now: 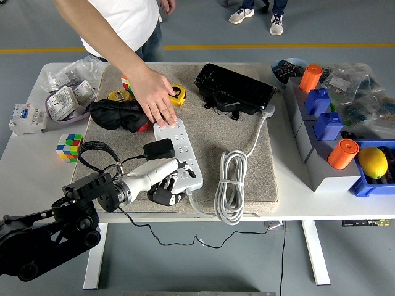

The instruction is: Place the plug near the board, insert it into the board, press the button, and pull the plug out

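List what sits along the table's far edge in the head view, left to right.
Circuit breaker → bagged parts → black cloth bundle → yellow tape measure → black case → orange cylinder → clear plastic bags.

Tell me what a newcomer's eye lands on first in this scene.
First, the person's hand pressing flat on the far end of the white power strip in the middle of the grey mat. Just below it, the robot's left hand lies at the strip's near end, with a black plug sitting on the strip. To the right, a coiled white cable lies on the mat.
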Available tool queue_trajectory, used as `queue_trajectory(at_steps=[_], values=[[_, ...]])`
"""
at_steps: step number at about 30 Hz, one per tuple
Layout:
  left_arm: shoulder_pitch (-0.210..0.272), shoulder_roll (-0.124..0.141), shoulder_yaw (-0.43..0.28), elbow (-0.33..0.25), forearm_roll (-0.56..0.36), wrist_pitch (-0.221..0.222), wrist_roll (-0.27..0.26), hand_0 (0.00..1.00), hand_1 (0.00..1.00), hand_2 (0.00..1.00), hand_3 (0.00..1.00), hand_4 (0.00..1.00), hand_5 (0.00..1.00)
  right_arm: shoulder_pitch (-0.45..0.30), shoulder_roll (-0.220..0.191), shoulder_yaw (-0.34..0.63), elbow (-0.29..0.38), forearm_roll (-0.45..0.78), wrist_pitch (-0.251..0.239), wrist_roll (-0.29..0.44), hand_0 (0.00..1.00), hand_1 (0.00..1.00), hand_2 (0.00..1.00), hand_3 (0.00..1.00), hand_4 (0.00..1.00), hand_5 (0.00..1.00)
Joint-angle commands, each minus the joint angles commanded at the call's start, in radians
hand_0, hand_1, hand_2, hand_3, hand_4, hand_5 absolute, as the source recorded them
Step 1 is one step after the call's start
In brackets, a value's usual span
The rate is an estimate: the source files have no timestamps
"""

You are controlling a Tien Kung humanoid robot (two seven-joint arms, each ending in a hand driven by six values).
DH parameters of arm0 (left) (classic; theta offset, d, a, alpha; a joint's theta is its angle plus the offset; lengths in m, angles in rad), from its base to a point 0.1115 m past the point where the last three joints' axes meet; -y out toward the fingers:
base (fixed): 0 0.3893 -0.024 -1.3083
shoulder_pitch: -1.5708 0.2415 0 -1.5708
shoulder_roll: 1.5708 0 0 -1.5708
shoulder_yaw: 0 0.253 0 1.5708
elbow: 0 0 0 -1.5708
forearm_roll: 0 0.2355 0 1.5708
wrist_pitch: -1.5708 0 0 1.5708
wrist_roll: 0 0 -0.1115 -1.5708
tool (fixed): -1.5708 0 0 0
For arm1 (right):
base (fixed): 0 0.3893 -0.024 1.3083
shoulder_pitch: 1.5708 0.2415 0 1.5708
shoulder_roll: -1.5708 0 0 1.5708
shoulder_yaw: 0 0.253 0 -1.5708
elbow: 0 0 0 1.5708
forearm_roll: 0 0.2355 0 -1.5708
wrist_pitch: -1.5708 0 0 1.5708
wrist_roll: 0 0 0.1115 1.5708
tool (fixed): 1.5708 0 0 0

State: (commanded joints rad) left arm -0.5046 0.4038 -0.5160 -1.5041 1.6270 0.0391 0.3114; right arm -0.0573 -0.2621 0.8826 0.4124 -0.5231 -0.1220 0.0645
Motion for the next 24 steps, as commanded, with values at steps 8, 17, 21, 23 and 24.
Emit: queue_trajectory(at_steps=[8,17,21,23,24], values=[[-0.001,0.003,-0.013,0.018,0.017,-0.031,0.059,0.038,0.096,0.151,0.781,0.743,0.002,0.003,-0.003,0.000,0.003,-0.002,0.001,0.000,0.619,0.665,0.682,0.591,0.998,0.522],[-0.008,0.038,-0.026,-0.064,0.005,-0.088,0.138,0.041,0.103,0.159,0.838,0.756,0.002,-0.001,-0.006,0.001,0.002,-0.003,0.002,0.000,0.620,0.665,0.682,0.590,0.998,0.521],[-0.016,0.061,-0.034,-0.128,-0.013,-0.134,0.206,0.045,0.113,0.171,0.871,0.730,0.002,-0.001,-0.008,0.000,0.003,-0.003,0.003,0.000,0.620,0.665,0.681,0.589,0.998,0.521],[-0.028,0.085,-0.043,-0.178,-0.041,-0.169,0.250,0.045,0.113,0.171,0.871,0.730,0.002,-0.003,-0.011,0.001,0.004,-0.004,0.003,0.000,0.620,0.665,0.681,0.589,0.998,0.521],[-0.032,0.091,-0.045,-0.191,-0.050,-0.179,0.261,0.047,0.117,0.178,0.961,0.585,0.002,-0.003,-0.011,0.001,0.004,-0.004,0.003,0.000,0.619,0.665,0.680,0.587,0.998,0.521]])
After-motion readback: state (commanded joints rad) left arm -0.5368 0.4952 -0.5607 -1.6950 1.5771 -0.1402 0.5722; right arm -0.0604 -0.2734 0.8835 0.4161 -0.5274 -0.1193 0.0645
